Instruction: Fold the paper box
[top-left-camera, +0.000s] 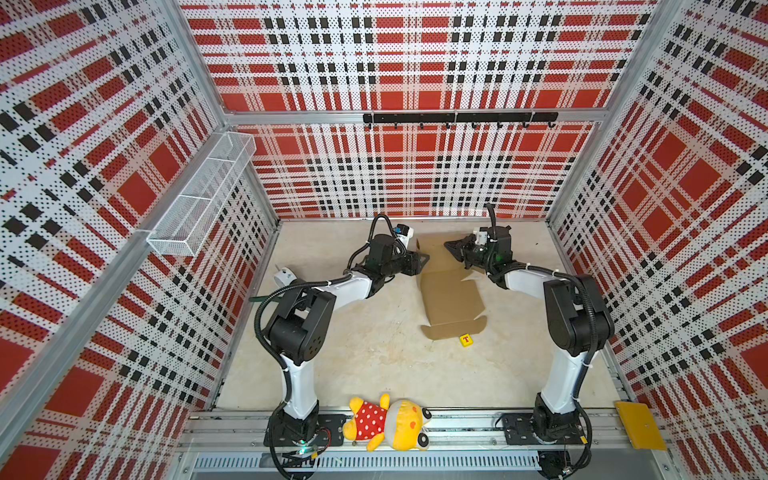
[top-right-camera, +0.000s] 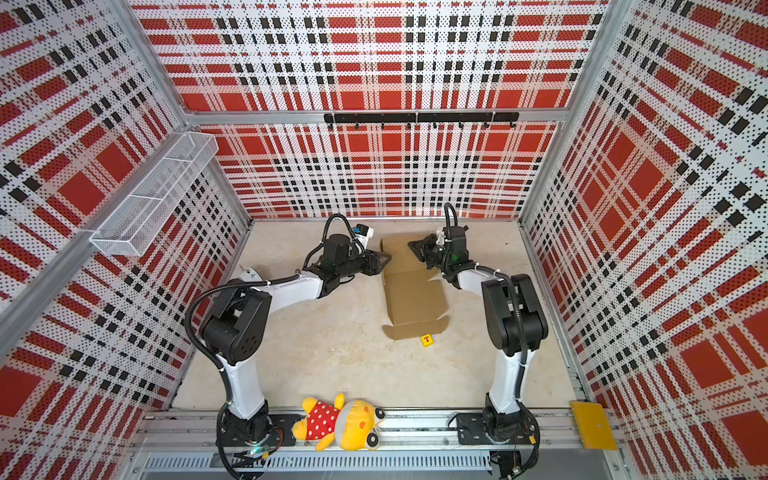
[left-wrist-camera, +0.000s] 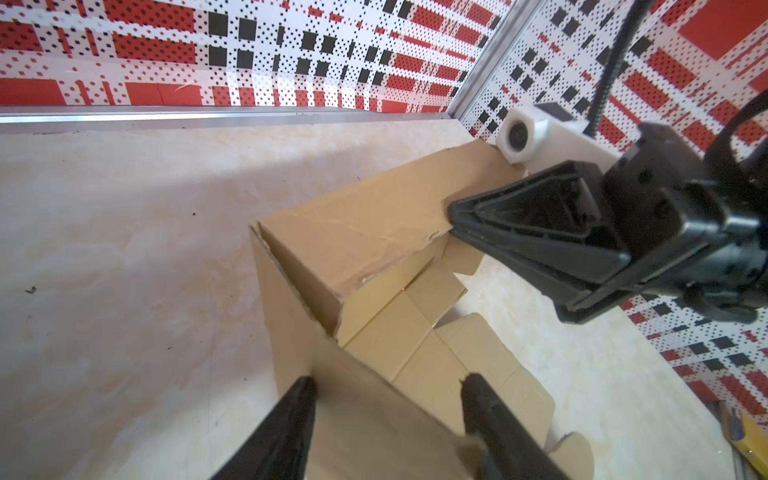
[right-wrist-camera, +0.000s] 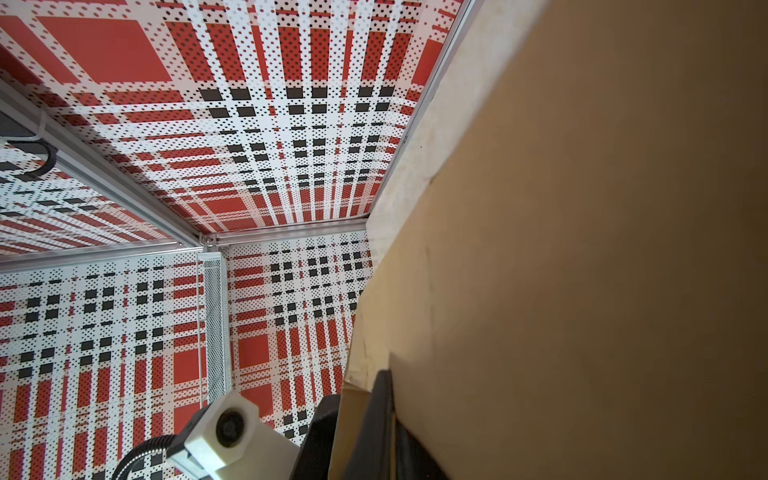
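The paper box (top-left-camera: 451, 299) is plain brown cardboard, unprinted. It sits at the far middle of the table (top-left-camera: 374, 365), between the two grippers. In both top views its near part lies flat and ends in a flap with rounded corners. A small yellow block (top-left-camera: 466, 340) sits just beside that flap.

The left wrist view shows what the top views flatten. The left side wall and the far panel stand up and meet at a corner, with creased tabs lying inside. There the left gripper (left-wrist-camera: 390, 399) is spread, its fingers on either side of the side wall's edge and not clamping it. The right gripper (left-wrist-camera: 452, 212) has its tip at the far panel's right end.

In the right wrist view that panel fills much of the picture, and its edge sits pinched between the black fingers (right-wrist-camera: 382, 407).
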